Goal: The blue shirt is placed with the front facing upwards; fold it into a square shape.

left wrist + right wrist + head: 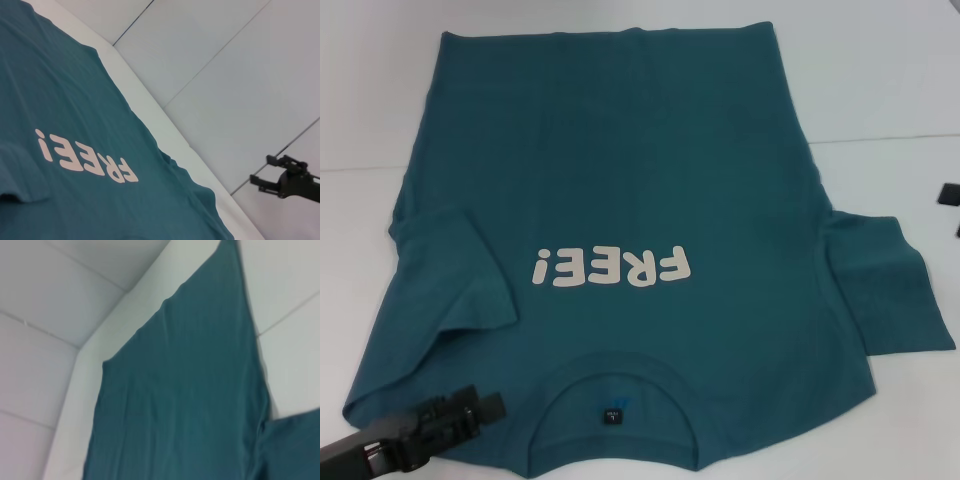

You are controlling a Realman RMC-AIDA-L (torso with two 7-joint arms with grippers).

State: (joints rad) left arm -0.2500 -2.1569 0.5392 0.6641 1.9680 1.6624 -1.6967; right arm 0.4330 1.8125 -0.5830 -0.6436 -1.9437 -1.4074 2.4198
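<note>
The blue shirt [620, 180] lies front up on the white table [890, 80], its collar [615, 395] at the near edge and its white "FREE!" lettering [610, 268] upside down to me. The sleeve on my left [450, 270] is folded in over the body. The right sleeve [890, 290] lies spread out flat. My left gripper [485, 405] hovers at the near left, over the shirt's shoulder. My right gripper [952, 210] is at the far right edge, off the cloth and open, and nothing is in it. The left wrist view shows the shirt [65, 100] and the right gripper [262, 171].
The shirt's hem stops short of the table's far edge. A bare strip of table [360, 200] runs along the left of the cloth. In the right wrist view the shirt [190, 390] lies on the table [75, 405], with pale floor tiles [45, 300] beyond the table edge.
</note>
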